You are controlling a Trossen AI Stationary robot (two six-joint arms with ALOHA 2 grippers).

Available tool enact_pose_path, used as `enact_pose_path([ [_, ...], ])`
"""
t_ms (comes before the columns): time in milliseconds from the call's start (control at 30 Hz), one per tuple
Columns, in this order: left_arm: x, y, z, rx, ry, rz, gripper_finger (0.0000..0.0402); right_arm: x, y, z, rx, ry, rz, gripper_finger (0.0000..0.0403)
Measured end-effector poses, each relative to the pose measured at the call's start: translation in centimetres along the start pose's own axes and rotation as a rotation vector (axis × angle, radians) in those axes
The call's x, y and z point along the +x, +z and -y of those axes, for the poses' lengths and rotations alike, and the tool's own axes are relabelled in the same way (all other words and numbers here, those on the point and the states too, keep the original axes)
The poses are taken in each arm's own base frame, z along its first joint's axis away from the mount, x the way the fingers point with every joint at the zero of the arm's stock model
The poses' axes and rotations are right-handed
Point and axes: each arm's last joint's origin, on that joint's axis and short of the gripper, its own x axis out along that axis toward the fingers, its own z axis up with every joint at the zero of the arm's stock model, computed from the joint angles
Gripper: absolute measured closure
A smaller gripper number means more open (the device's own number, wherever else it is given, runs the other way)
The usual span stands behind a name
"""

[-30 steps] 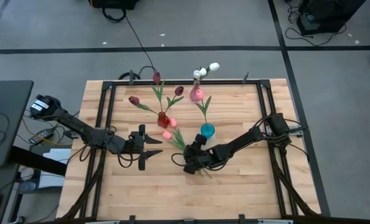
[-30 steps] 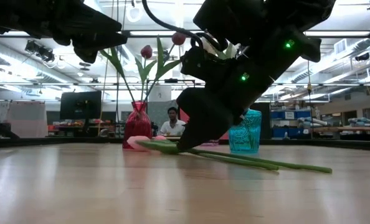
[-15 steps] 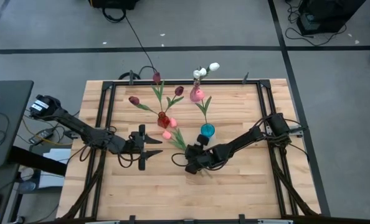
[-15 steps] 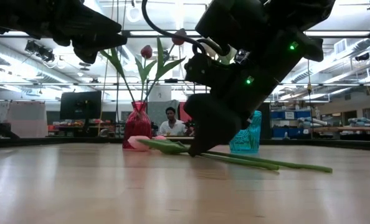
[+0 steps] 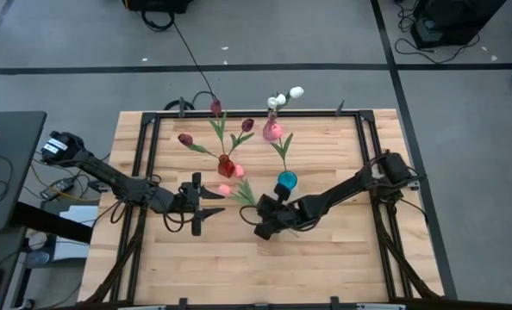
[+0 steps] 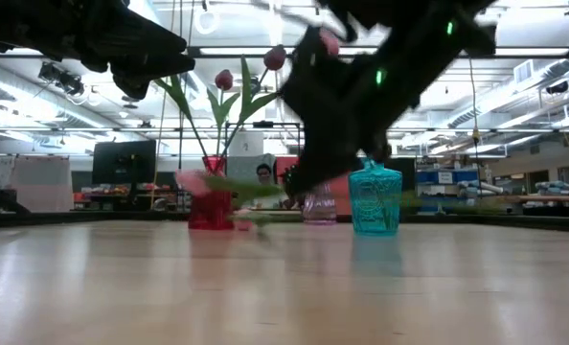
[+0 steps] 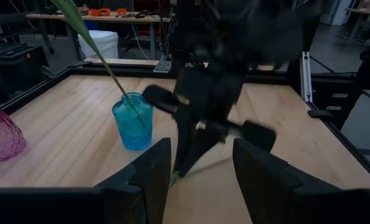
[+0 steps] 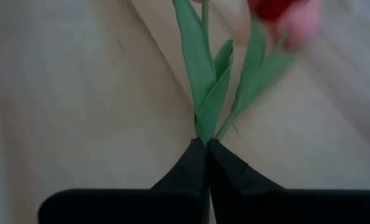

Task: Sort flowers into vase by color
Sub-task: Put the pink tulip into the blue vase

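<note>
Right end effector (image 8: 206,163) clamped on pink flowers (image 8: 222,93), no legible writing

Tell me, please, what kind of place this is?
Probably a robotics lab or workshop. The wooden table stands on a grey floor marked with black tape, cables run across it, and the low view shows workbenches and monitors under ceiling lights, with a person seated behind.
</note>
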Motion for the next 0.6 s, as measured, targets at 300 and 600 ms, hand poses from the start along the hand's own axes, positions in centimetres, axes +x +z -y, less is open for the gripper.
enact_pose_path([
  [300,0.0,0.0,0.0,-0.004,0.0,0.002,0.0224,-5.9,2.9,0.4,0.012,0.034,0.106,0.0383],
  [600,0.0,0.0,0.0,-0.005,0.0,0.002,0.0224,-11.0,2.7,2.4,0.059,-0.117,0.248,0.039],
])
